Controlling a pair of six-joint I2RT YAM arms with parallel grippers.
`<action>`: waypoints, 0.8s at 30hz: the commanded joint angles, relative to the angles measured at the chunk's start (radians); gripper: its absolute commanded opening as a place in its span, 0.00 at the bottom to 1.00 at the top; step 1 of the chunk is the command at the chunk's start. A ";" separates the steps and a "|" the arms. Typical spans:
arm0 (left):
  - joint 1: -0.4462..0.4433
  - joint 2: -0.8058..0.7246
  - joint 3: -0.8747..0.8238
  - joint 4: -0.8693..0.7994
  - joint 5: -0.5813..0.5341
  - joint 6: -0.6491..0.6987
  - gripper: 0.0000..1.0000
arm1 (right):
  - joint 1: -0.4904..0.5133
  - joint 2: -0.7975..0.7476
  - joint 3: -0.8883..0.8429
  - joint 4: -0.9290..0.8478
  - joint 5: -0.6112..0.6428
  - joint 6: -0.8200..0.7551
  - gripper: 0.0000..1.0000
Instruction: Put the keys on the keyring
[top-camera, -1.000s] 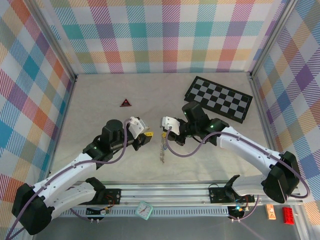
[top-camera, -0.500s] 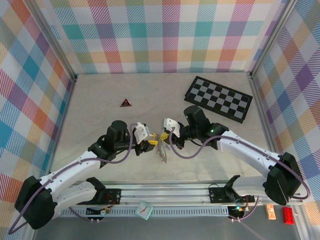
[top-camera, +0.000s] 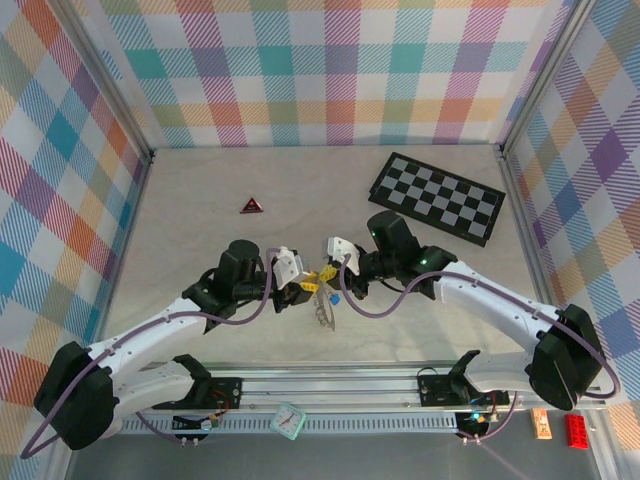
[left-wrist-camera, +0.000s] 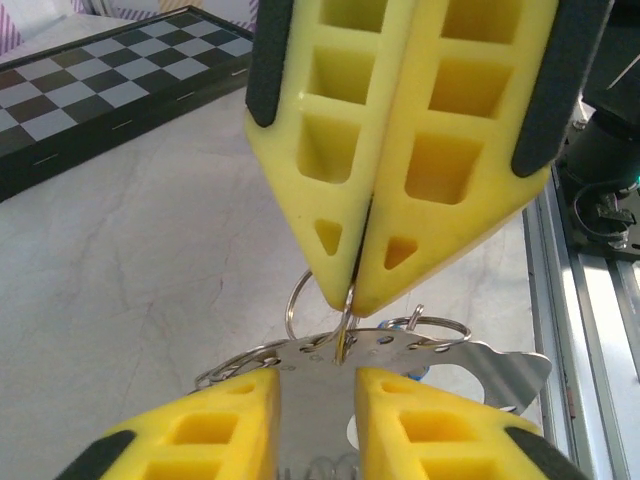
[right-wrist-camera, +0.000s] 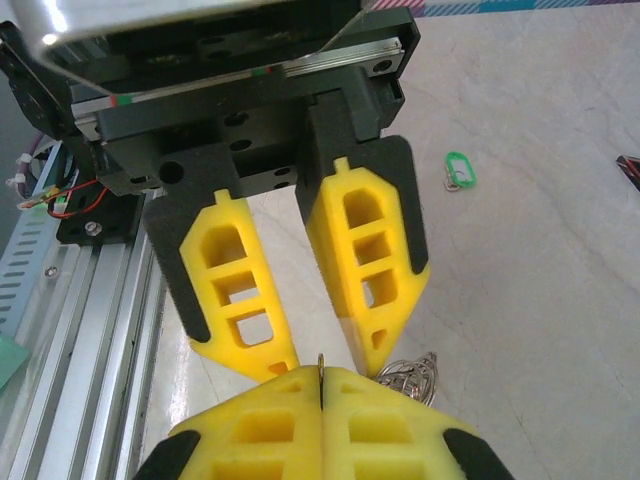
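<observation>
In the top view my left gripper (top-camera: 303, 287) and right gripper (top-camera: 328, 272) meet tip to tip above mid-table, with a silvery bunch of keys (top-camera: 322, 310) dangling below them. My right gripper (right-wrist-camera: 321, 372) is shut on a thin wire ring (left-wrist-camera: 288, 308) of the keyring. In the left wrist view a flat silvery plate (left-wrist-camera: 479, 354) with a row of holes carries several small rings. My left gripper (left-wrist-camera: 318, 375) has its jaws a little apart with that plate in the gap; whether the pads press on it is unclear. A cluster of rings (right-wrist-camera: 410, 375) peeks out beside the fingers.
The chequered board (top-camera: 437, 197) lies at the back right, the small red-and-black triangle (top-camera: 250, 206) at the back left. A green tag (right-wrist-camera: 457, 170) lies on the table. The metal rail (top-camera: 330, 385) runs along the near edge. Plaid walls enclose three sides.
My left gripper has moved right, up to the right gripper's tips, and its jaws have narrowed. The right gripper came slightly nearer and stayed shut on the ring.
</observation>
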 joint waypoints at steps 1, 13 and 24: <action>-0.010 0.006 0.031 0.032 0.049 0.021 0.23 | 0.008 0.013 0.031 0.036 -0.050 0.000 0.00; -0.010 -0.016 0.013 0.065 0.085 0.024 0.16 | 0.028 0.044 0.055 0.029 -0.039 -0.012 0.00; -0.010 -0.028 0.013 0.048 0.056 0.045 0.00 | 0.013 -0.023 0.033 0.022 0.070 0.019 0.27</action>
